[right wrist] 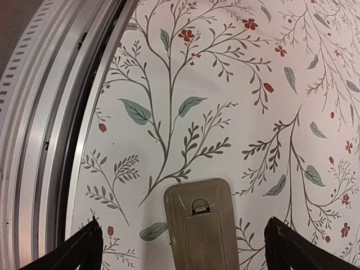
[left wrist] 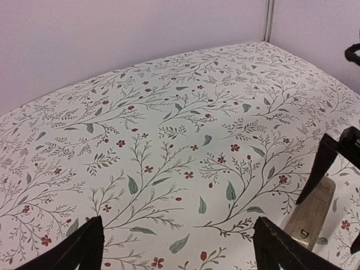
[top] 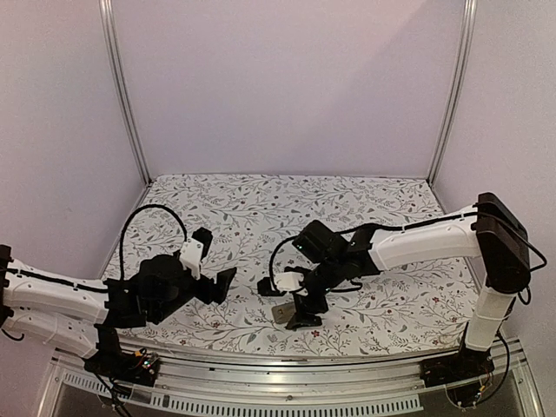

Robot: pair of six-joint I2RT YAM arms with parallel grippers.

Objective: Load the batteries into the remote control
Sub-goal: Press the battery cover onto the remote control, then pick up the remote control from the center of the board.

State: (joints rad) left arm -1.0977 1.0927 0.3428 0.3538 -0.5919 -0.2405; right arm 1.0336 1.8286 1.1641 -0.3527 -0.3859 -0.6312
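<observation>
Remote [right wrist: 199, 230] is framed by the right gripper [right wrist: 183, 220].
Right gripper is spread, remote untouched; left gripper [left wrist: 178, 219] is spread, nothing grasped.

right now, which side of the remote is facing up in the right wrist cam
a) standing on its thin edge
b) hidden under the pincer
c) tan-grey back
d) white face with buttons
c: in the right wrist view the remote control lies flat on the floral cloth with its tan-grey back up. A small latch shows near its far end, and no buttons or screen are visible.
</observation>
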